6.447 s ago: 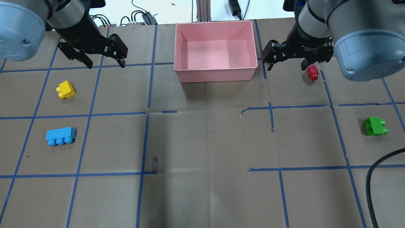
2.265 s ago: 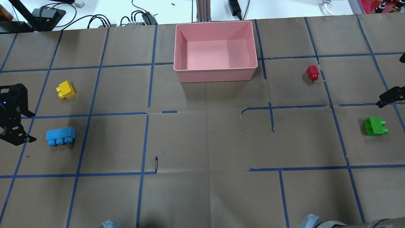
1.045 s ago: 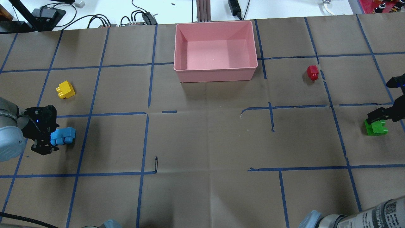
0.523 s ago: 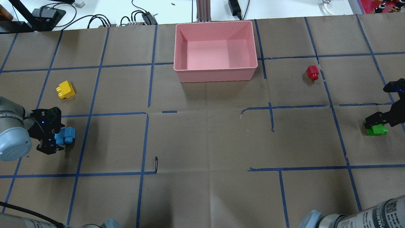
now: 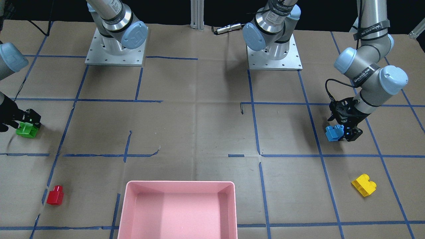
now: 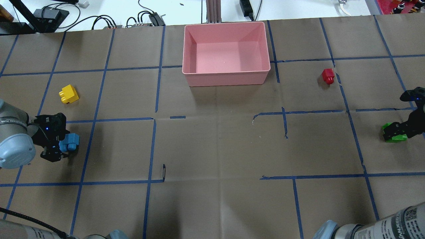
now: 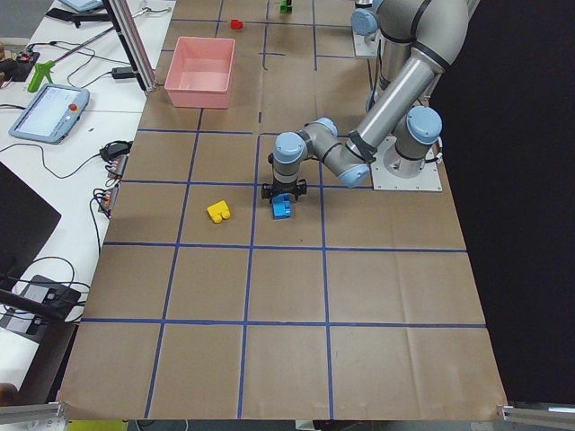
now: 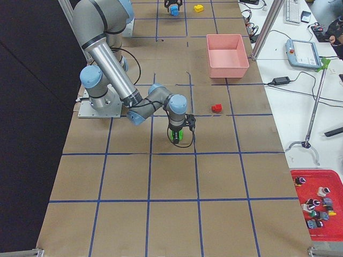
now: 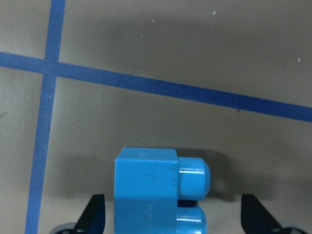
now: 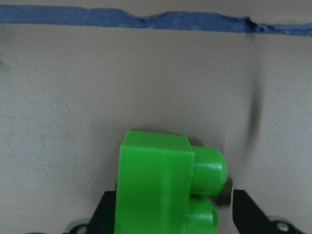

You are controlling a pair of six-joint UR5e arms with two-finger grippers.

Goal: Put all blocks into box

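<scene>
I'm at the grasp step on both sides, and no brick is in the pink box [image 6: 225,79] yet. My left claw [image 9: 173,218] is down over the light blue brick [image 6: 70,142], which lies on the table well off to the box's left and nearer my base. The jaws are spread to either side of it, with a clear gap on the stud side. My right claw [image 10: 170,215] straddles the green brick [image 6: 395,138], well off to the box's right. It is also unclamped, with one finger [image 10: 105,212] close against the brick's flat face and a sliver of space at the studs.

Next I judge both claws should pinch shut, lift, and carry inward over the box rim. The yellow brick [image 6: 68,94], left of the box, and the small red brick [image 6: 328,75], just right of it, wait their turn.
</scene>
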